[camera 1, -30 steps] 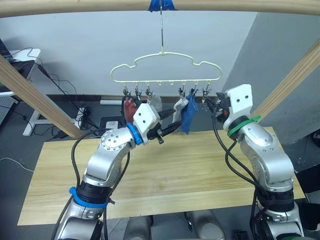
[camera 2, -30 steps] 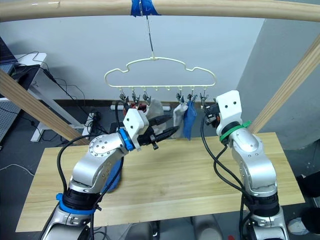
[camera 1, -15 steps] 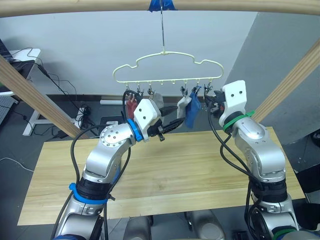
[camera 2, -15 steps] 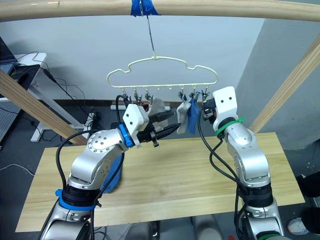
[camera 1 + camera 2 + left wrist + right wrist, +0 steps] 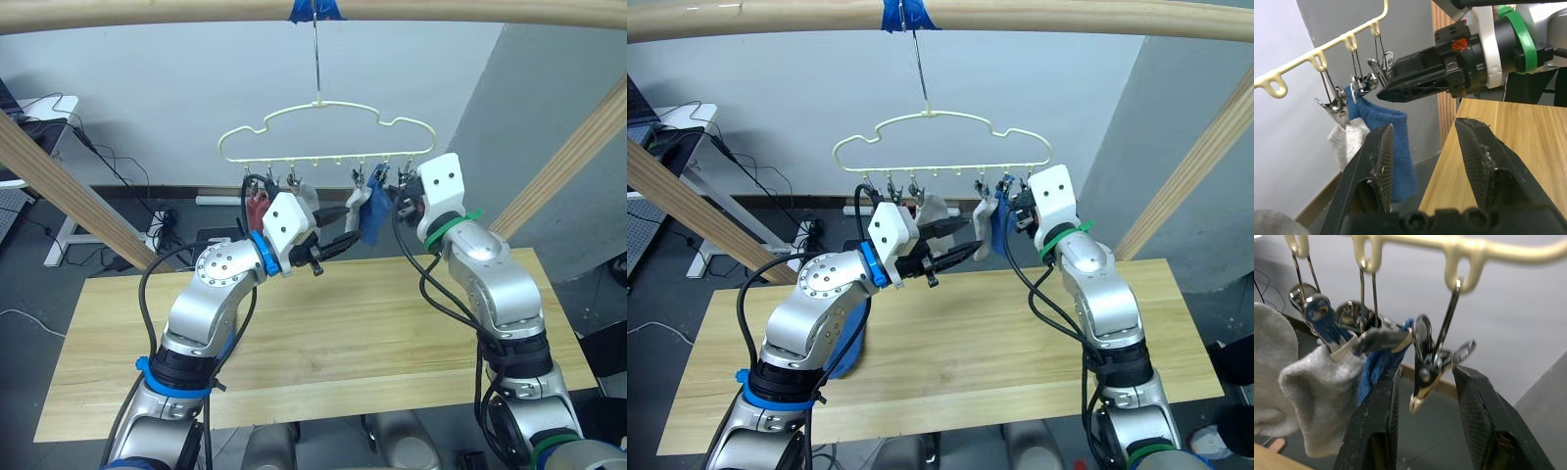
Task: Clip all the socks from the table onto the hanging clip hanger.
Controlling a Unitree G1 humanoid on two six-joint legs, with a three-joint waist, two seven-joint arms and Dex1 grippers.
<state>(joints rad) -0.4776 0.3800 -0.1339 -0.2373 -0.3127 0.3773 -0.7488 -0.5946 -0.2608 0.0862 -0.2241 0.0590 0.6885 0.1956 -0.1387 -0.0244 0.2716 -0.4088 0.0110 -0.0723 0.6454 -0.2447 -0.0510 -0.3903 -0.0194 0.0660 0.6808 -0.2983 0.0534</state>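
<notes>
Nearest is the table [image 5: 323, 343], its pale planks bare between the two arms. Over its far edge the left gripper [image 5: 338, 245] is raised and points toward the hanging socks; its fingers [image 5: 1382, 161] stand well apart with nothing between them.

A little further back the right gripper [image 5: 1422, 396] reaches up to the end of the hanger [image 5: 323, 132]. Its fingers [image 5: 1476, 406] are spread, and one bare silver clip [image 5: 1426, 367] hangs in the gap between them; I cannot tell whether they touch it.

Just beside that clip hangs a blue sock [image 5: 375, 213], and next to it a grey sock [image 5: 1322, 396]. Toward the hanger's other end a second grey sock [image 5: 304, 201] and a red sock [image 5: 256, 208] are clipped up behind the left arm.

Another blue sock [image 5: 850, 345] shows low beside the left arm; I cannot tell what it rests on.

The hanger hooks onto a wooden beam [image 5: 147, 15] at a strip of blue tape [image 5: 315, 10].
</notes>
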